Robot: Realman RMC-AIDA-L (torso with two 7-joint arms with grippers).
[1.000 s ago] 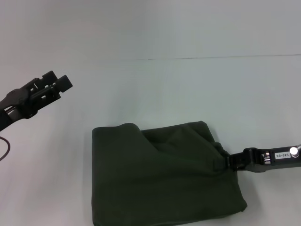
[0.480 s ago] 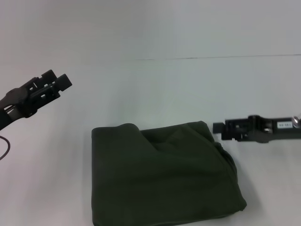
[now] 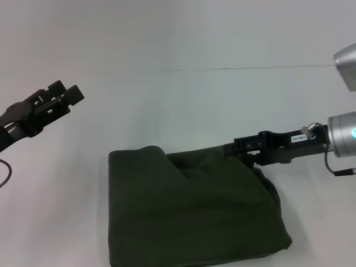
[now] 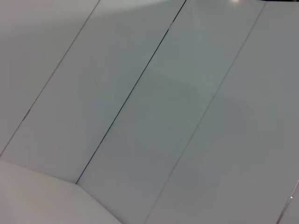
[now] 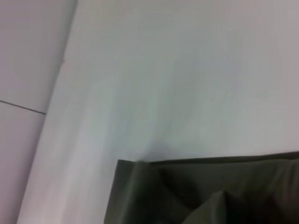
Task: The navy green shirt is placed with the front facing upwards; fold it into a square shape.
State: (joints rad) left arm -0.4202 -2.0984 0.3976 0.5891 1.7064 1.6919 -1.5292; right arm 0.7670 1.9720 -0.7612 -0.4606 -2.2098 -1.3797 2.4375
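The navy green shirt [image 3: 194, 208] lies on the white table [image 3: 183, 105] as a rough folded square, plain cloth up, with a loose ridge near its far edge. No print or collar shows. My right gripper [image 3: 229, 148] hovers by the shirt's far right corner, reaching in from the right, and holds nothing. The right wrist view shows the shirt's far edge [image 5: 210, 193] with bare table beyond it. My left gripper [image 3: 69, 95] is raised off to the far left, well away from the shirt, open and empty.
A thin seam [image 3: 245, 68] crosses the table far behind the shirt. In the left wrist view only pale panels and a dark seam line [image 4: 135, 88] appear. A cable [image 3: 4, 178] loops at the left edge.
My right gripper left the shirt's right edge and moved leftward to the far right corner. The shirt's right side settled flat. The left arm stayed still.
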